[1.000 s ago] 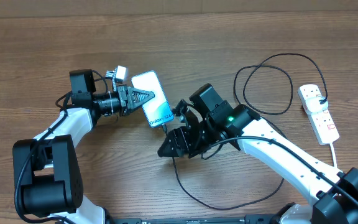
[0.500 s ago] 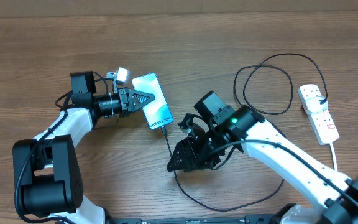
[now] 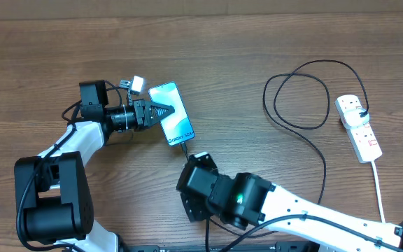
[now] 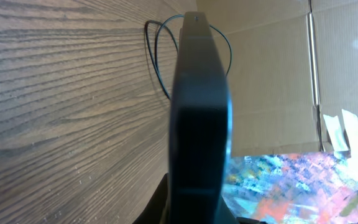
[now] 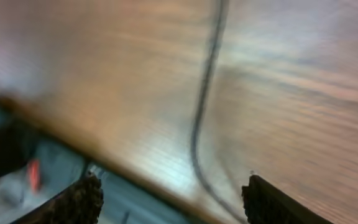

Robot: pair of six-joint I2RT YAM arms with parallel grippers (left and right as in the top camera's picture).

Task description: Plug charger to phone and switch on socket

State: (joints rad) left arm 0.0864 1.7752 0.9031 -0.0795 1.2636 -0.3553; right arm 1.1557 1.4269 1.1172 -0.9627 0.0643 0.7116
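Observation:
The phone (image 3: 173,119), screen glowing light blue, lies tilted at centre left, and my left gripper (image 3: 165,110) is shut on its left edge. In the left wrist view the phone (image 4: 197,124) shows edge-on between the jaws. The black charger cable (image 3: 301,89) loops at the right, and its tip (image 3: 184,146) meets the phone's lower end. My right arm (image 3: 236,199) is low near the front edge. My right gripper (image 5: 176,205) is open over the table's front edge, with the cable (image 5: 201,112) lying beyond its fingers, untouched. The white socket strip (image 3: 359,126) sits at the far right.
A white cord (image 3: 380,183) runs from the strip toward the front edge. The cable trails under my right arm. Cardboard boxes (image 4: 272,74) stand beyond the table in the left wrist view. The right wrist view is blurred.
My right arm has pulled back from the phone's lower end toward the front edge, its jaws apart. The cable tip stays at the phone. The left gripper has not moved.

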